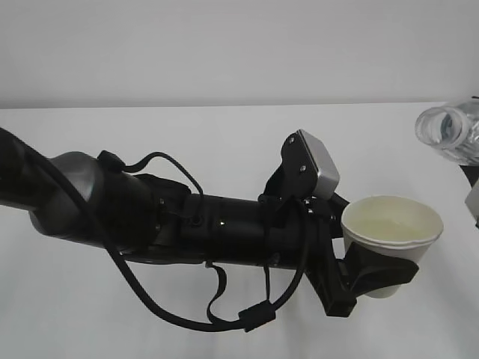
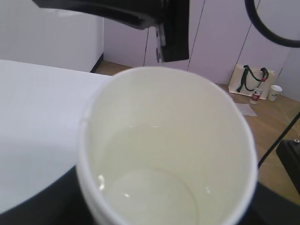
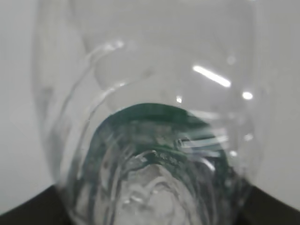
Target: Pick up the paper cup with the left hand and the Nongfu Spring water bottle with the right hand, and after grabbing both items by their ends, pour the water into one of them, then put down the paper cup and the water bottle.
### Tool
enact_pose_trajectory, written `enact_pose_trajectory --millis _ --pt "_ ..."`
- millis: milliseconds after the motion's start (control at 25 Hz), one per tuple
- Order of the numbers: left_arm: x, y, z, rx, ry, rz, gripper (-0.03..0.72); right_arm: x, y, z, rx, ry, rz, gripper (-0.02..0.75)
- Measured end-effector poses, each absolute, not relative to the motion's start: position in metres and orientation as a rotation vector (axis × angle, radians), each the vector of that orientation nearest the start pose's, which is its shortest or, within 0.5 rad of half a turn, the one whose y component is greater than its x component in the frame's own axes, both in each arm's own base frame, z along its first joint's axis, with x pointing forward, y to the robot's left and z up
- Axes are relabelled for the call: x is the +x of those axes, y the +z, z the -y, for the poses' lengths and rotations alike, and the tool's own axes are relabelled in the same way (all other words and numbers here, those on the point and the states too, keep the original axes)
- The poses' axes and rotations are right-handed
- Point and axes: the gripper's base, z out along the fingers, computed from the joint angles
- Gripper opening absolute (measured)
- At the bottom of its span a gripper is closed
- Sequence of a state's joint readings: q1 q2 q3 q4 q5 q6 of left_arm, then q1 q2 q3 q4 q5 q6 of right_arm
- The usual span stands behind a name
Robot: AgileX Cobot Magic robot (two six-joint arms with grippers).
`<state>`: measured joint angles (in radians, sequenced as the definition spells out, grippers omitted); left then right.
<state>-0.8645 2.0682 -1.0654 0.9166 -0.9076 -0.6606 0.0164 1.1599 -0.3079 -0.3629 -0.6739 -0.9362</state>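
Left end effector (image 1: 374, 273) grips the paper cup (image 1: 391, 232) low on its wall, cup off the counter (image 1: 187, 127) w/ water (image 2: 154, 187) inside. Right end effector, itself barely in view, seems clamped on the Nongfu Spring water bottle (image 1: 451, 132), neck near cup, at frame edge. Risks: a cup tilt or squeeze would spill water; bottle could clip the rim. Open counter lies left and behind; right side is tight.

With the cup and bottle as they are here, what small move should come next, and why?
Probably lower the paper cup straight down to the table without tilting it. The left gripper holds it raised and upright, and the left wrist view shows water already in it. The bottle sits up and to the right, its mouth off the cup's rim, so pouring looks finished.
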Motion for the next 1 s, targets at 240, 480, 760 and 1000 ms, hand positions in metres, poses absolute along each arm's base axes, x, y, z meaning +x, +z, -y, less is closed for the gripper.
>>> enact_pose_trajectory --millis 240,480,760,1000 --pt "0.2216 0.1480 0.3470 1.260 -1.190 -1.484 0.471 0.2066 0.2286 -0.0231 -1.044 -0.614 -1.377 0.426" --pt "0.2211 0.1489 0.3472 1.257 -1.200 -1.475 0.471 0.2068 0.2289 -0.0221 -0.873 -0.465 -1.469 0.426" --pt "0.2208 0.1495 0.3473 1.256 -1.207 -1.469 0.471 0.2071 0.2294 -0.0211 -0.761 -0.377 -1.516 0.426" --pt "0.2207 0.1496 0.3473 1.256 -1.208 -1.467 0.471 0.2072 0.2310 -0.0215 -0.596 -0.223 -1.559 0.426"
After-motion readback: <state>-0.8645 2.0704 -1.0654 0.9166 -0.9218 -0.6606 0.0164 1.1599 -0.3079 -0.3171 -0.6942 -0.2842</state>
